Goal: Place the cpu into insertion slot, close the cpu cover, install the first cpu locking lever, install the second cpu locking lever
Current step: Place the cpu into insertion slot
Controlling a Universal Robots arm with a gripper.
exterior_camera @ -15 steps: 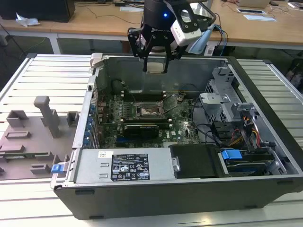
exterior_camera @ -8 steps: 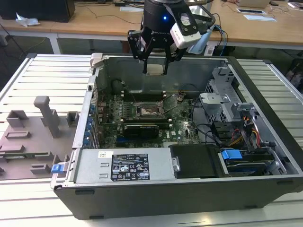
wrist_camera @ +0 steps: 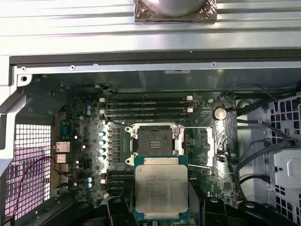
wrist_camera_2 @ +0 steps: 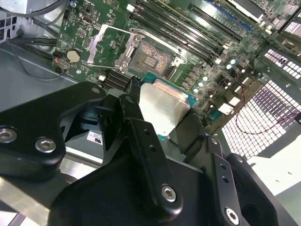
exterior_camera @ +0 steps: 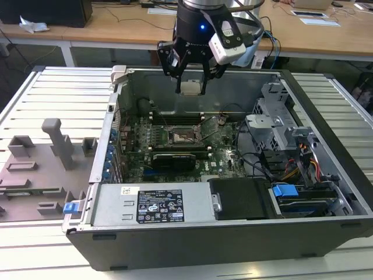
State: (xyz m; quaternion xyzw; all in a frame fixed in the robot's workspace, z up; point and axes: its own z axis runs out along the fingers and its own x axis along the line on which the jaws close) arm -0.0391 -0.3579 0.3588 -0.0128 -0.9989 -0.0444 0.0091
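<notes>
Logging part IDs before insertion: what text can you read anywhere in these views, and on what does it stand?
No text can be quoted.
cpu, held by the gripper: faint printed lines, too small to read.
power supply label: dense print, too small to read.
small white sticker beside it: blurred.

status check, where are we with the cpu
Status: gripper shut on the cpu, held over the motherboard. Insertion slot bare, cpu cover swung open. No obstruction seen over the slot.
</notes>
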